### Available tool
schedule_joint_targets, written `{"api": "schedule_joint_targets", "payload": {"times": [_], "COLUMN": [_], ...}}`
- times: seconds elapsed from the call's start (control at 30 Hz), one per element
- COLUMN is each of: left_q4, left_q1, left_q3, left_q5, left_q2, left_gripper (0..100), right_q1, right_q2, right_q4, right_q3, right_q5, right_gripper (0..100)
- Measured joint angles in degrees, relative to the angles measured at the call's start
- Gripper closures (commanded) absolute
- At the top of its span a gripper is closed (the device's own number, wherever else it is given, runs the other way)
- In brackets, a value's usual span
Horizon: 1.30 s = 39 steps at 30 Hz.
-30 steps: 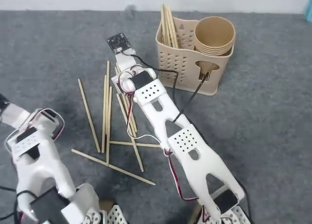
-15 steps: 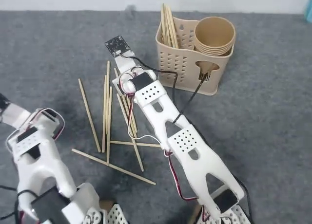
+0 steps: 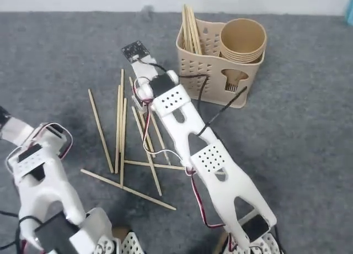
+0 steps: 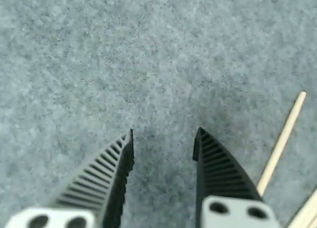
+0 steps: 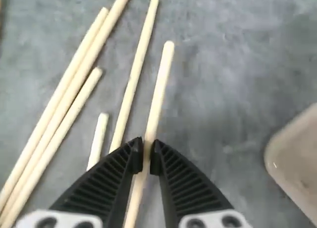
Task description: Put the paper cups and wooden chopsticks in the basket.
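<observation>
My right gripper (image 5: 146, 148) is shut on one wooden chopstick (image 5: 158, 89), which runs out ahead of the fingertips just over the grey carpet, among other loose chopsticks (image 5: 74, 104). From above, the right arm's wrist (image 3: 160, 88) sits left of the beige basket (image 3: 242, 102). The basket holds stacked paper cups (image 3: 242, 38) and upright chopsticks (image 3: 190, 27). Several chopsticks (image 3: 121, 121) lie scattered on the carpet. My left gripper (image 4: 163, 139) stands open over bare carpet, with a chopstick end (image 4: 282, 139) off to one side.
The left arm (image 3: 33, 165) rests at the near left edge of the grey carpet (image 3: 298, 154). Black cables (image 3: 220, 107) run from the right arm past the basket's front. A corner of the basket (image 5: 297, 153) shows in the right wrist view.
The right arm's wrist has shifted a little towards the basket, and the chopsticks beneath it have changed position slightly. The left arm has kept still.
</observation>
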State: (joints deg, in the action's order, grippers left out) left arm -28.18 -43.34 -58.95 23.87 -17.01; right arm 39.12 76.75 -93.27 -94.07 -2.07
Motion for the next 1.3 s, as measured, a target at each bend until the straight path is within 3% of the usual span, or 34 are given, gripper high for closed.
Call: {"api": "schedule_joint_targets", "payload": {"times": [0.17,0.37,0.73,1.07,1.3], "left_q4": [0.0,0.0,0.0,0.0,0.0], "left_q1": [0.0,0.0,1.14,1.14,1.14], "left_q3": [0.0,0.0,0.0,0.0,0.0], "left_q5": [0.0,0.0,0.09,0.0,-0.09], "left_q2": [0.0,0.0,0.0,0.0,0.0], "left_gripper": [81,81,81,81,81], "right_q1": [-0.35,-2.64,-4.57,-5.01,-5.01], "right_q2": [-9.14,-21.36,-54.07,-78.59,-92.13], "right_q4": [-7.12,-7.3,-7.3,-7.38,-7.21], "right_q3": [0.0,1.32,33.49,37.1,51.08], "right_q5": [0.0,-3.25,-4.57,-2.29,-2.11], "right_gripper": [99.1,99.2,99.2,99.2,99.2]}}
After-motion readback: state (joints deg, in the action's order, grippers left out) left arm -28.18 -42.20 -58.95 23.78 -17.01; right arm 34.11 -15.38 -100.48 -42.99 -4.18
